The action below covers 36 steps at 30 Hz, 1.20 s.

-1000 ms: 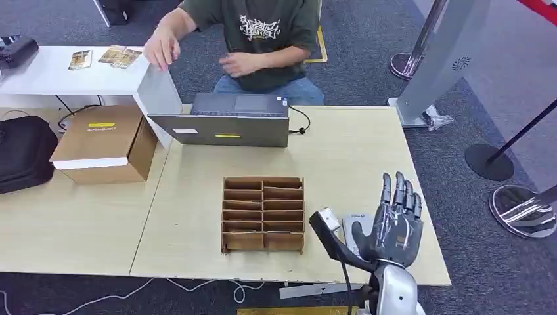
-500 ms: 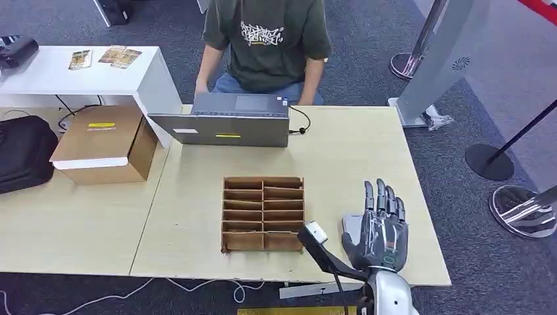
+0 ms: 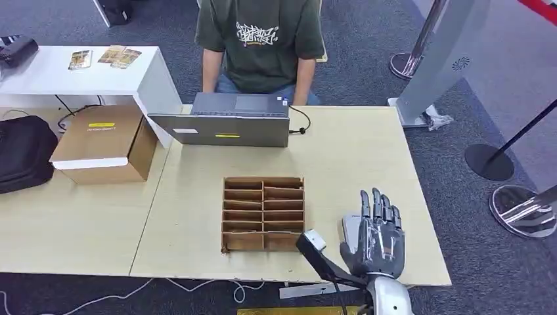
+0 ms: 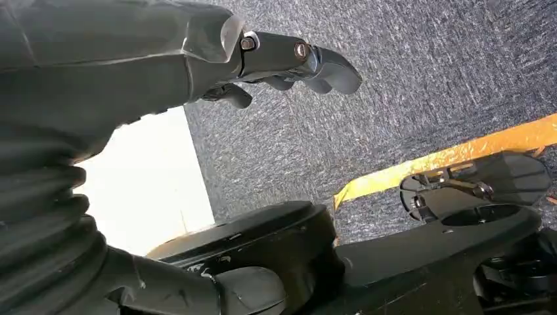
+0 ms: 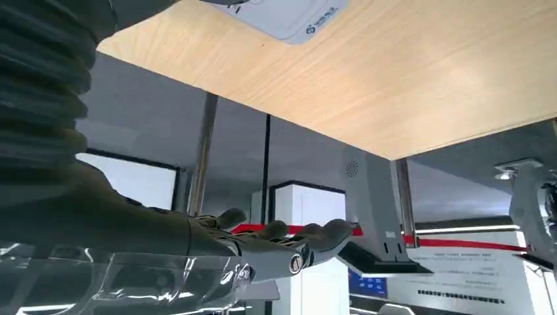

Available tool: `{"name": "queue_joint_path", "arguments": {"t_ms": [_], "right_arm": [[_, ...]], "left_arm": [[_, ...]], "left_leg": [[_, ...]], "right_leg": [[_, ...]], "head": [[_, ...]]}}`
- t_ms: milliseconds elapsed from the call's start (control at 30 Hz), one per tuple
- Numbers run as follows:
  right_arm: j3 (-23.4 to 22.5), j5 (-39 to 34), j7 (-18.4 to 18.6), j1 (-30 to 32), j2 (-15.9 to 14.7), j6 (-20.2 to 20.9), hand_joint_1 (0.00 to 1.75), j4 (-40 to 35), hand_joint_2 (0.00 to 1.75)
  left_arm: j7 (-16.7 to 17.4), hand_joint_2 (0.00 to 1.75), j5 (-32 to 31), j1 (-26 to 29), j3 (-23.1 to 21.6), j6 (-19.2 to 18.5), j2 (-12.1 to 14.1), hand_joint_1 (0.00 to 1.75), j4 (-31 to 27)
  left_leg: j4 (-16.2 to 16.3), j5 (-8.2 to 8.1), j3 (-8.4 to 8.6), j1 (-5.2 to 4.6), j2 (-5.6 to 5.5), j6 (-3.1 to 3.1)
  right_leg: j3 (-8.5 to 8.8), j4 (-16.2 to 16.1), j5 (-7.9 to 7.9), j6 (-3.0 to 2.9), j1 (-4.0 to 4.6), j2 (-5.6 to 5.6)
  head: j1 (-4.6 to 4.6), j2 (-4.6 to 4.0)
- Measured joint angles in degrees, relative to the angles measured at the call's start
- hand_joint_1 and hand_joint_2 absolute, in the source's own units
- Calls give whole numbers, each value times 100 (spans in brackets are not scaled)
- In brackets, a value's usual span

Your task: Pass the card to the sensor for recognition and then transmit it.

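My right hand [image 3: 376,235] hovers flat over the table's near right corner, fingers straight and spread, holding nothing. Under it lies a flat white sensor pad [image 3: 349,226], partly hidden by the hand. In the right wrist view the same pad [image 5: 284,16] lies on the light wood and the hand [image 5: 263,246] reaches out empty. Several cards [image 3: 108,56] lie on the white side table [image 3: 39,79] at the far left. My left hand [image 4: 289,59] hangs beside my body over grey carpet, fingers loosely bent and empty.
A brown wooden slotted organizer [image 3: 263,213] stands mid-table, left of my right hand. A grey laptop [image 3: 223,122] sits at the far edge with a person [image 3: 263,39] behind it. A cardboard box [image 3: 105,144] and a black bag [image 3: 23,152] lie on the left.
My right hand has drawn back toward the near edge and slightly left, settling over the sensor pad. The person pulled an arm off the white side table and now sits behind the laptop.
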Motion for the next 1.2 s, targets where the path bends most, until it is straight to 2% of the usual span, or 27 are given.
{"name": "queue_joint_path", "arguments": {"t_ms": [467, 833, 1200], "right_arm": [[-4, -17, -13, 137, 70, 487, 0, -11, 175], [111, -37, 52, 147, 70, 625, 0, 83, 175], [358, -50, -59, -272, 127, 426, 0, 774, 175]], "left_arm": [[26, 175, 103, -1, 131, -33, 2, 0, 0], [9, 175, 76, -2, 175, -22, -2, 0, 0], [83, 175, -77, -44, 175, -63, -2, 0, 0]], "left_leg": [[0, -2, 0, 1, -1, -3], [-1, -6, 0, 1, 0, -2], [-1, -5, 2, 1, 0, -3]], "right_leg": [[0, 0, -4, -5, 0, 0], [0, 0, -6, -4, 1, -1], [2, 1, -6, -4, 1, 0]], "head": [[0, 0], [0, -2], [0, -2]]}}
